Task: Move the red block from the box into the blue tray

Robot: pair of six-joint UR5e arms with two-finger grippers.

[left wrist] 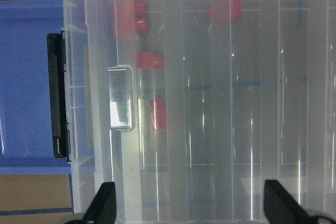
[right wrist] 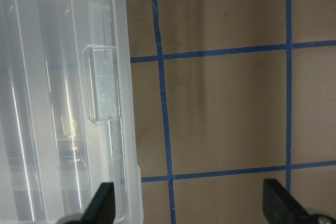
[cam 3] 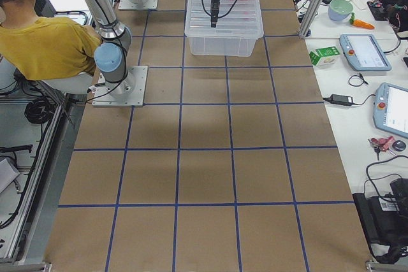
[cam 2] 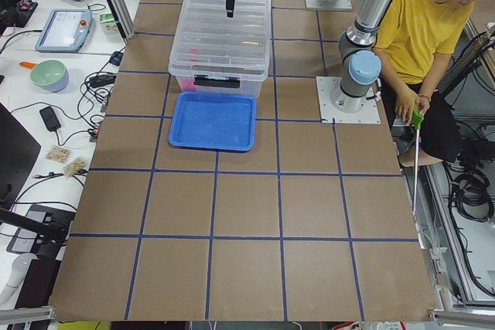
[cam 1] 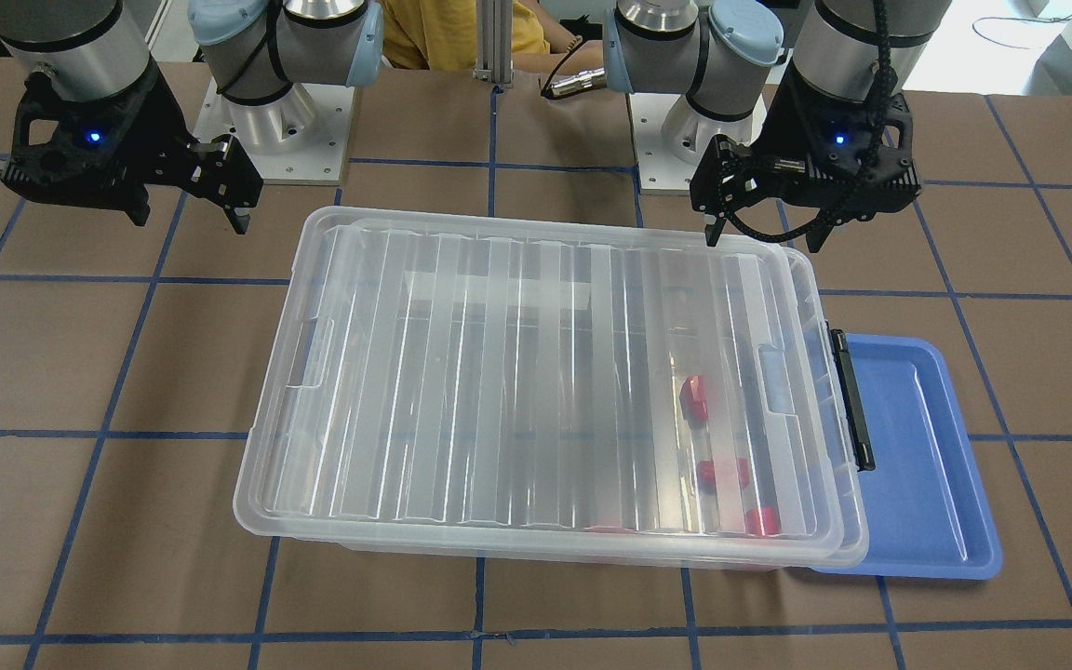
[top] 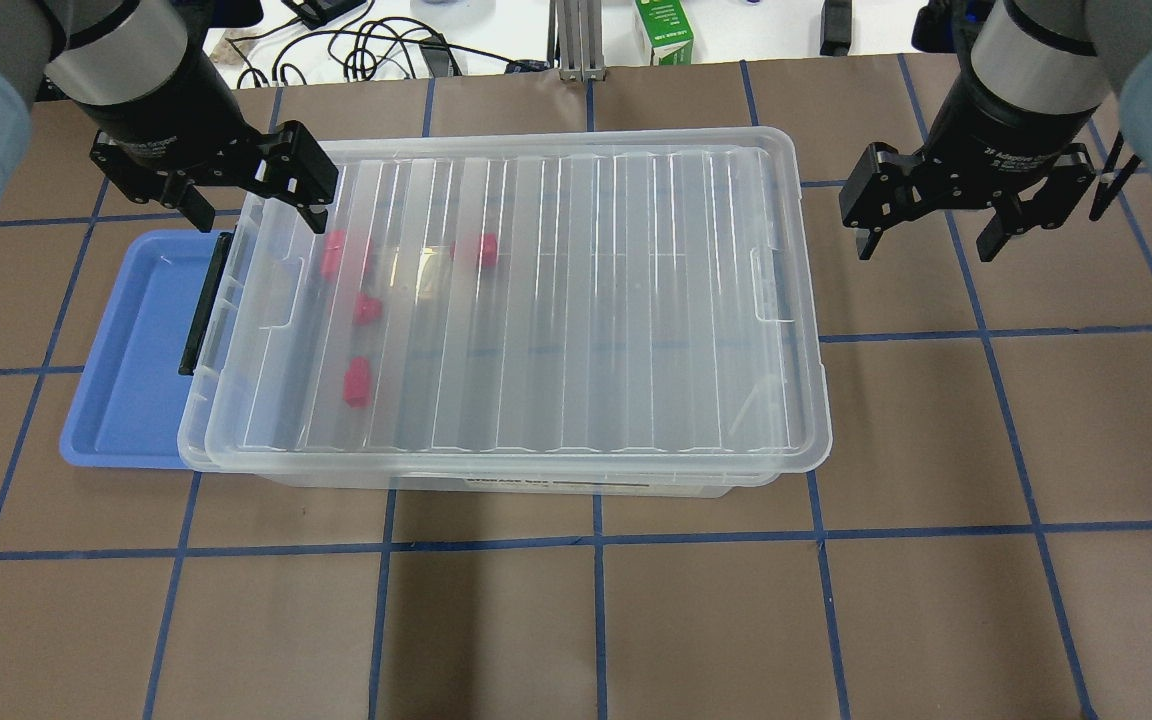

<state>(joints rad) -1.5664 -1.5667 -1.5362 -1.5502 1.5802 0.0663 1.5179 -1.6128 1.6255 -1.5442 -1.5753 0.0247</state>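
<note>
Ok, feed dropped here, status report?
Left gripper open, right gripper open, both empty. Red blocks in box, lid on, blocking access. Tray empty.

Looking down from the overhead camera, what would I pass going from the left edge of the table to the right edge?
In order: blue tray → black latch → red blocks → bare stretch of the clear box → right arm's open fingers.

- Robotics lab: 2 arm bases bolted to table w/ blue tape grid.
- Teach pendants, cables on side bench.
- Operator seated by arms.
</note>
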